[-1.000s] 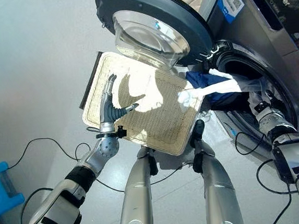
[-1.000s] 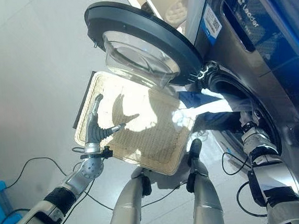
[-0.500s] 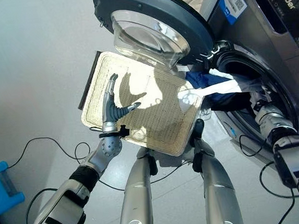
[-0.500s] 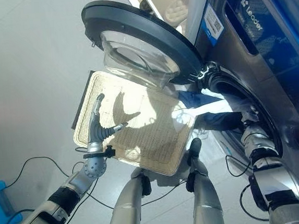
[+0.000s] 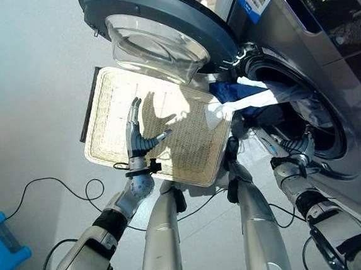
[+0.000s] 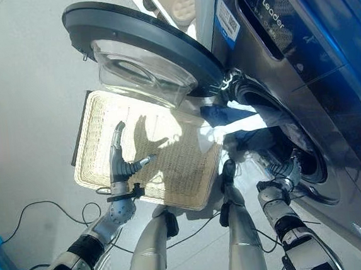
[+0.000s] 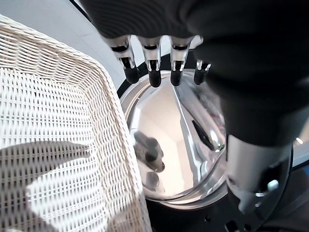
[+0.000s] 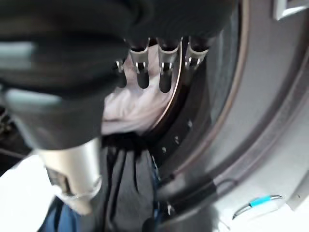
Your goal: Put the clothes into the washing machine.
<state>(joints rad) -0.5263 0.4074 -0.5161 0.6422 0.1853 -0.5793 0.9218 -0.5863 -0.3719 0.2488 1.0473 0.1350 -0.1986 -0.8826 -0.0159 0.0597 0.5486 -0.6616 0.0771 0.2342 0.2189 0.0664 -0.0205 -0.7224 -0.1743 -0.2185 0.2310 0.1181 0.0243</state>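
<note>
while the clothes (image 5: 247,101) are lying bunched in the mouth of the washing machine (image 5: 301,74), a white and blue part of them is hanging out over the lower rim toward the basket (image 5: 104,126).

- washing machine: front loader, door (image 5: 158,20) standing swung wide open above the basket, its glass bowl facing down.
- clothes: white, blue and dark pieces, partly inside the drum, partly spilling out over the seal; in the right wrist view a pale piece and a dark piece are sitting just past the fingers.
- basket: pale woven tray, lying on the floor (image 5: 23,73) under the open door, nothing lying in it.
- left hand (image 5: 137,134): hovering above the basket, fingers straight and spread, thumb out to the side, holding nothing.
- right hand (image 6: 292,165): sitting at the lower edge of the drum opening, fingers straight and relaxed, gripping nothing.

risk, as a judgement: the overhanging cloth is looking likely to slide back out onto the floor or basket if the right hand is leaving the opening without pushing it deeper; cloth left across the seal would be getting trapped when the door is closing.
</note>
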